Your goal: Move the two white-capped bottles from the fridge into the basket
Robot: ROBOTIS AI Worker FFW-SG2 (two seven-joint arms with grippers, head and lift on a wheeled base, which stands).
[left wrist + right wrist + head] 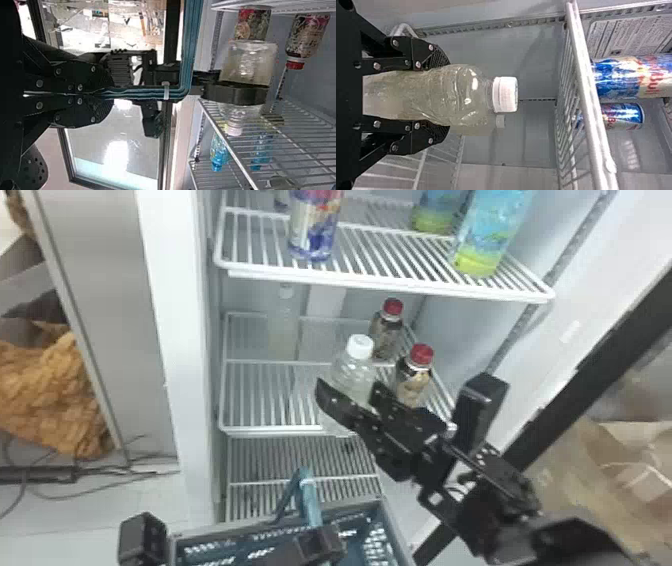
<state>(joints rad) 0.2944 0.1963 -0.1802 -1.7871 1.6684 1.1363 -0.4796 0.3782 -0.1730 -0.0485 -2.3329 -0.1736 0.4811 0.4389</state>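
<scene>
White fridge (172, 315) stands open, with wire shelves between pale side walls. On the middle shelf (265, 432), close to its near edge, a white-capped bottle (351, 372) is upright, held between the two fingers of the right gripper (356, 400), one on each side of its body. The bottle's cap sits apart from the upper shelf (390, 283) and nearer than its front edge.

To the right, room is tight: a red-capped bottle (412, 375) stands just beside the gripper's right finger, and another red-capped bottle (387, 330) stands farther back. More open room lies to the left, between the held bottle and the fridge's left wall. Low and near, the far rim of a blue-grey basket (367, 506) lies before the lower shelf (300, 455). The left gripper (305, 547) has its fingers closed on the basket's teal handle (311, 505).

At the far left of the middle shelf is a faint, pale-capped bottle shape (285, 317); whether it is the second bottle or a reflection cannot be told. The gripper partly covers the held bottle's lower part, and whether its base touches the shelf is unclear. The head view's near edge cuts off the basket, and its far edge crops the can (315, 227) and blue-green bottles (487, 235) above.
</scene>
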